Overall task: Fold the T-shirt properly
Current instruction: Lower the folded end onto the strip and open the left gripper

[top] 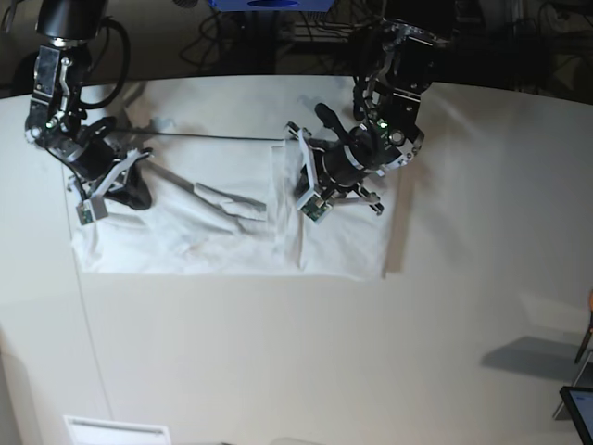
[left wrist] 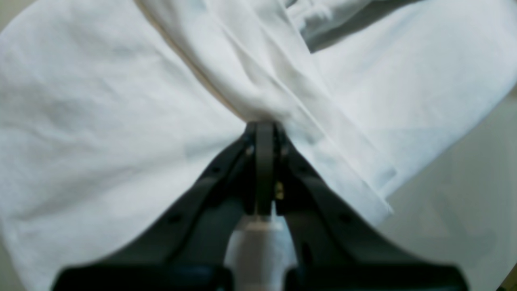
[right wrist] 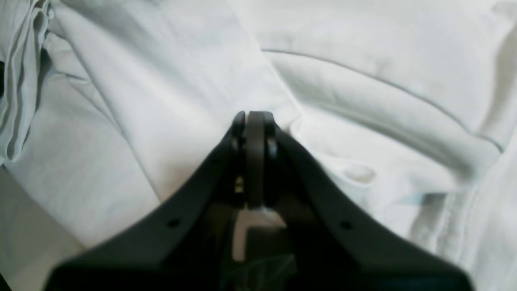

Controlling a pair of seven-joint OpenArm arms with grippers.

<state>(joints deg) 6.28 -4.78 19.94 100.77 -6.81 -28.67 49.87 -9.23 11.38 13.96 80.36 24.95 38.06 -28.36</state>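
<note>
Both hands (left wrist: 264, 125) (right wrist: 254, 115) shut, over the T-shirt's fabric

We find no text, label, brand, number or sign that can be read in any of the three views. The T-shirt (top: 232, 222) is plain white with no print on its fabric, and the dark gripper bodies in both wrist views show no lettering we can make out. In the base view, a blue object (top: 269, 4) at 12 o'clock along the top edge is too small and cropped to read.
</note>
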